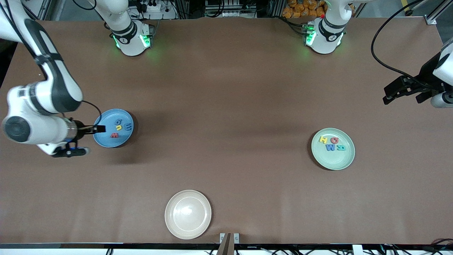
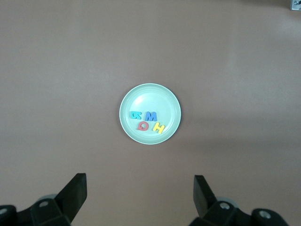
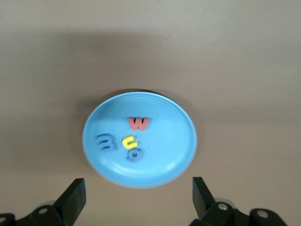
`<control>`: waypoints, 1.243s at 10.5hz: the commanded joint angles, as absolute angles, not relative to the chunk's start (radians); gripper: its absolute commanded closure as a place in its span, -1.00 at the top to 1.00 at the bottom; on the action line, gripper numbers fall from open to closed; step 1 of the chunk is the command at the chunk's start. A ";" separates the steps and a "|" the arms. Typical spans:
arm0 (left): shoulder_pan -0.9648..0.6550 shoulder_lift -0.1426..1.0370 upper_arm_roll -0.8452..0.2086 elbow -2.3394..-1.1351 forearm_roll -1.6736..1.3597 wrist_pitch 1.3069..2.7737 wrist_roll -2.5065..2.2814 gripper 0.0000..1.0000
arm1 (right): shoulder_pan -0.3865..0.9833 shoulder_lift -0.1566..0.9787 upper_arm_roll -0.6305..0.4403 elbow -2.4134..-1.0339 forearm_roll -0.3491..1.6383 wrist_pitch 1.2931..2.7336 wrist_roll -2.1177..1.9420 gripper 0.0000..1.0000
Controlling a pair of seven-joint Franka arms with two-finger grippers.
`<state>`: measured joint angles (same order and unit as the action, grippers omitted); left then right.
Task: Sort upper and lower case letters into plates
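Right gripper: over the edge of the blue plate at the right arm's end of the table; fingers spread wide, nothing between them.
Blue plate: round, shallow, glossy sky-blue dish with a raised rim; landmark for the places below.
Letters in blue plate: four small flat pieces lying close together: a red w, a yellow u, a blue piece and another blue piece hard to read against the glaze.
Beige plate: round cream dish with ringed rim, nearer the front camera than the blue plate, toward the middle of the table.
Green plate: round pale mint dish, same size as the blue plate, well apart from it toward the left arm's end.
Letters in green plate: a yellow H, a red piece, a blue M and a teal piece, clustered and nearly touching.
Left gripper: waiting high over the table edge at the left arm's end, well apart from the blue plate; fingers fully apart, holding nothing.
Table: smooth matte brown sheet, faintly creased.
Room: cables and metal framing along the edge where the two white arm bases with green lights stand.
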<state>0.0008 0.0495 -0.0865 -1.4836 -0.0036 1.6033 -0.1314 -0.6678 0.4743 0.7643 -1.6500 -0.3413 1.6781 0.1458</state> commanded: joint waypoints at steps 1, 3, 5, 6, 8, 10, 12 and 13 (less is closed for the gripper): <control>0.003 0.046 -0.086 -1.480 -0.014 1.603 -0.123 1.00 | -0.672 0.469 0.839 -1.449 -0.308 1.505 0.184 1.00; 0.003 0.048 -0.087 -1.480 -0.014 1.603 -0.123 1.00 | -0.681 0.395 0.886 -1.370 -0.246 1.433 0.218 1.00; 0.003 0.046 -0.087 -1.480 -0.014 1.603 -0.123 1.00 | -0.686 0.295 0.888 -1.365 -0.170 1.416 0.273 1.00; 0.002 0.046 -0.087 -1.480 -0.014 1.603 -0.123 1.00 | -0.680 0.273 0.890 -1.365 -0.169 1.416 0.294 1.00; 0.002 0.046 -0.087 -1.480 -0.014 1.603 -0.123 1.00 | -0.683 0.273 0.905 -1.365 -0.163 1.416 0.307 1.00; 0.003 0.048 -0.087 -1.480 -0.014 1.603 -0.123 1.00 | -0.683 0.273 0.907 -1.365 -0.163 1.416 0.307 1.00; 0.003 0.048 -0.089 -1.480 -0.014 1.603 -0.123 1.00 | -0.683 0.273 0.907 -1.364 -0.163 1.417 0.308 1.00; 0.005 0.046 -0.089 -1.480 -0.014 1.603 -0.123 1.00 | -0.680 0.273 0.905 -1.364 -0.166 1.420 0.310 1.00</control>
